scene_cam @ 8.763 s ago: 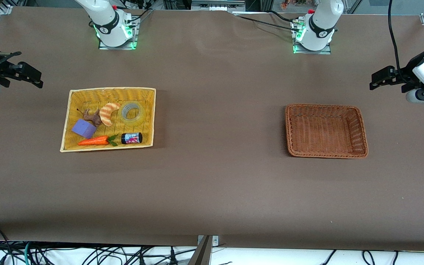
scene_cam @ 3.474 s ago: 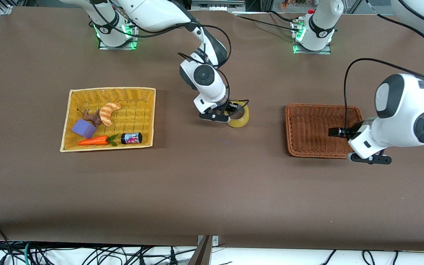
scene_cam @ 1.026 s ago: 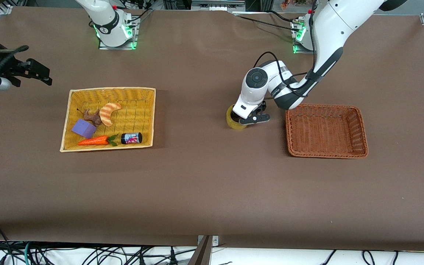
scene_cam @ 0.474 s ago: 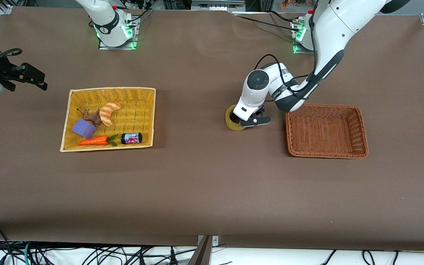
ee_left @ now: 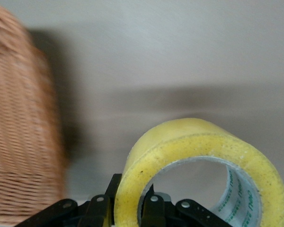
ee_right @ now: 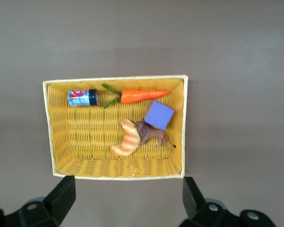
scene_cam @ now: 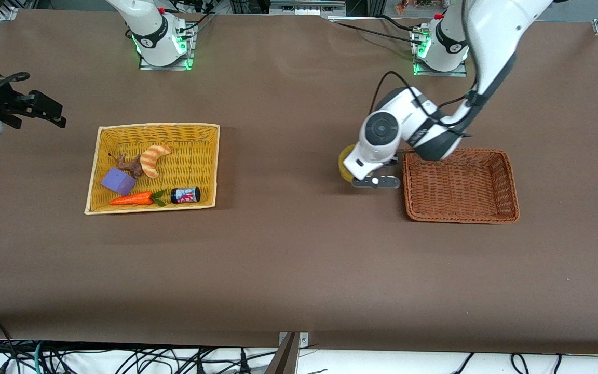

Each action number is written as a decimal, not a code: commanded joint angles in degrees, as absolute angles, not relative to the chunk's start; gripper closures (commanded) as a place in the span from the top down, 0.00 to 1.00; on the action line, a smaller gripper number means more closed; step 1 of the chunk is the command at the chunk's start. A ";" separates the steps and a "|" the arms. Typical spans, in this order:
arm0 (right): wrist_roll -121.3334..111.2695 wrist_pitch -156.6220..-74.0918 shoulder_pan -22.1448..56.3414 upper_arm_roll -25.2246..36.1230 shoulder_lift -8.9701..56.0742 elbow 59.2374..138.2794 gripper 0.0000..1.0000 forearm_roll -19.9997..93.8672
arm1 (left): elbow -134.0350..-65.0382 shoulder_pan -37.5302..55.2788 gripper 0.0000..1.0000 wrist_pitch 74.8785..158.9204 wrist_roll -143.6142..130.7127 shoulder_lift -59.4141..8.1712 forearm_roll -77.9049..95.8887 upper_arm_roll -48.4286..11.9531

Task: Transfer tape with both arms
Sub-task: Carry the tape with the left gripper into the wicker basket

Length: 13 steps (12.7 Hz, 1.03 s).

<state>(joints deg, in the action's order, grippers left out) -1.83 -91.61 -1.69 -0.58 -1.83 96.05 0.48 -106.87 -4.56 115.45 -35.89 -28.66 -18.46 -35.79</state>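
A rectangular yellow wicker basket (ee_right: 52,142) holds an orange carrot (ee_right: 143,95), purple cube (ee_right: 159,114), striped croissant (ee_right: 127,139) and small can (ee_right: 82,97).

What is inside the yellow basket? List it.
The yellow basket holds a croissant, a brown toy animal, a purple block, a carrot and a small can. No tape: the left tool holds the roll. Whatever is under them is hidden.

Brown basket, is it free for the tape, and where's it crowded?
The brown basket holds nothing. The left tool holds the tape beside its rim. Crowded: the yellow basket, though its corner toward the bases is bare. The right tool waits open, high over it.
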 commanded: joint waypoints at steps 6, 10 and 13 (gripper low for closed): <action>-1.05 -89.21 -0.97 0.79 -1.85 94.83 1.00 0.35 | -109.51 0.62 0.00 112.32 3.84 -16.44 -5.71 -6.44; -0.97 -89.21 -0.88 0.79 -1.85 94.83 1.00 0.44 | -116.95 0.61 0.00 121.16 5.62 -15.91 -6.50 -3.61; -0.97 -88.25 -0.97 0.97 -1.84 94.92 1.00 0.53 | -124.87 0.44 0.00 132.86 5.62 -15.91 -6.50 -2.99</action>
<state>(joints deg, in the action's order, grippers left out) -1.82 -90.03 -1.58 0.33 -1.84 95.97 0.48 -119.27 -0.49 127.43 3.94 -18.42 -7.55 -4.38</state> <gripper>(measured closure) 0.000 0.775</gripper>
